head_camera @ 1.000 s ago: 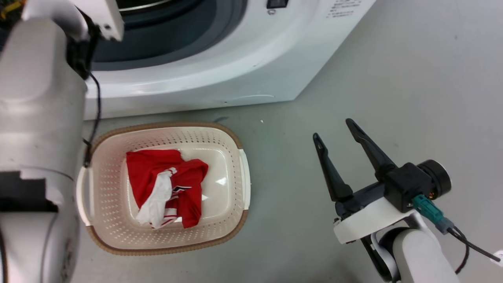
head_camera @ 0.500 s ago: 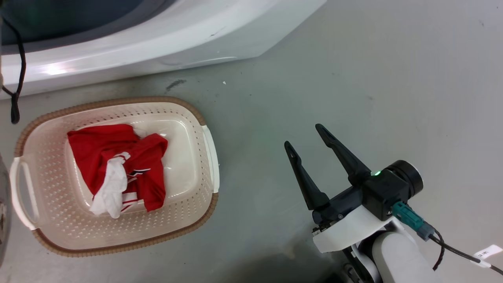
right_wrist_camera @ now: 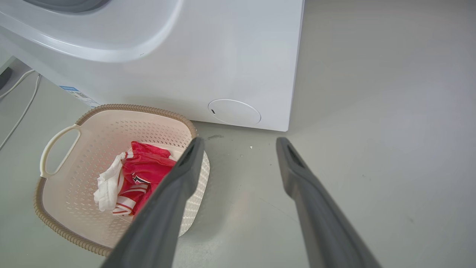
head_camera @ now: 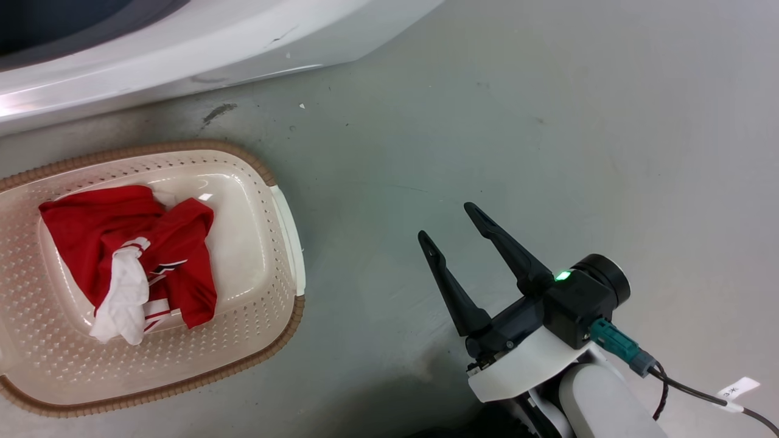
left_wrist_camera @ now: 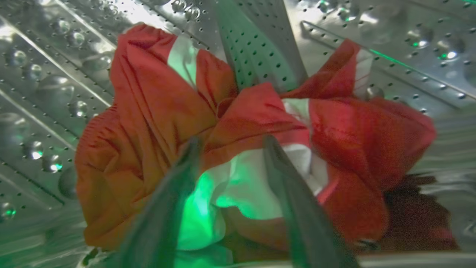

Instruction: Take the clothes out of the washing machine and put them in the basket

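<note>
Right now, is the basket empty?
No, crumpled red and white clothes lie inside the basket on the floor.

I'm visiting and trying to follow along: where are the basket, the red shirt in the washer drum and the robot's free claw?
basket (head_camera: 243, 328), head view, holed side wall.
red shirt (left_wrist_camera: 148, 100) in the drum, left wrist view, red fold left of middle.
right gripper (head_camera: 445, 220), head view, midway between its fingertips.
</note>
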{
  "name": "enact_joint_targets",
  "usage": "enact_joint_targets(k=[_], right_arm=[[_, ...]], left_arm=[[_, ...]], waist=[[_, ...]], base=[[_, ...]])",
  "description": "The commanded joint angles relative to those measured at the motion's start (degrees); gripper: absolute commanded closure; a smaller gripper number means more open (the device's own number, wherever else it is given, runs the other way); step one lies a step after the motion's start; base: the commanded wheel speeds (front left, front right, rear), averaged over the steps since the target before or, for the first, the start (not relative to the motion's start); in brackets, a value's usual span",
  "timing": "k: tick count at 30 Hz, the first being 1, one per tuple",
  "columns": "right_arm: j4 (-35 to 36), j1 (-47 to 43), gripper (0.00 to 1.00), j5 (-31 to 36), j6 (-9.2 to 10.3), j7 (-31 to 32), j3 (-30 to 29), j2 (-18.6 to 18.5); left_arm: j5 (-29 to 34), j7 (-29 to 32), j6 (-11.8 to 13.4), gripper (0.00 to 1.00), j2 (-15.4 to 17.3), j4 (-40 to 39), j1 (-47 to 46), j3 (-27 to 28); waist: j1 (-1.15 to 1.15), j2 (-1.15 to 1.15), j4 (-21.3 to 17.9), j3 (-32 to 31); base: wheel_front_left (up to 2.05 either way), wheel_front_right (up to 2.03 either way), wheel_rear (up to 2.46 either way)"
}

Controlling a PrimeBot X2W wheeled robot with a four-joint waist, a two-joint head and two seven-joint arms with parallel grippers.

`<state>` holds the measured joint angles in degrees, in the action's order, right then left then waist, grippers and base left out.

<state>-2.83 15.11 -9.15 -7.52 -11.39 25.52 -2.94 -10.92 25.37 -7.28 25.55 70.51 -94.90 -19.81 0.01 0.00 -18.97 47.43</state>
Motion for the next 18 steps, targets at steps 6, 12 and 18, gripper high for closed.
enact_joint_targets(k=[6,12,18], right_arm=[[-0.7,1.5,0.0,-0.7,0.05,-0.6,0.0,0.1],[-1.3,1.9,0.0,-0.1,0.06,-0.6,-0.6,0.1],[-1.2,2.5,0.0,0.4,0.05,-0.2,-2.3,0.1]], left_arm=[[0.2,-5.3,3.2,1.0,1.1,-1.9,0.8,-0.2],[-0.2,-13.2,5.7,1.0,1.5,-4.6,1.9,0.2],[-1.7,-22.2,7.0,1.0,0.8,-6.4,3.7,1.2]], waist=[[-0.01,0.0,-0.3,0.0],[-0.01,0.0,0.2,-1.1],[-0.01,0.0,1.2,-3.3]], base=[[0.0,0.0,0.0],[0.0,0.0,0.0],[0.0,0.0,0.0]])
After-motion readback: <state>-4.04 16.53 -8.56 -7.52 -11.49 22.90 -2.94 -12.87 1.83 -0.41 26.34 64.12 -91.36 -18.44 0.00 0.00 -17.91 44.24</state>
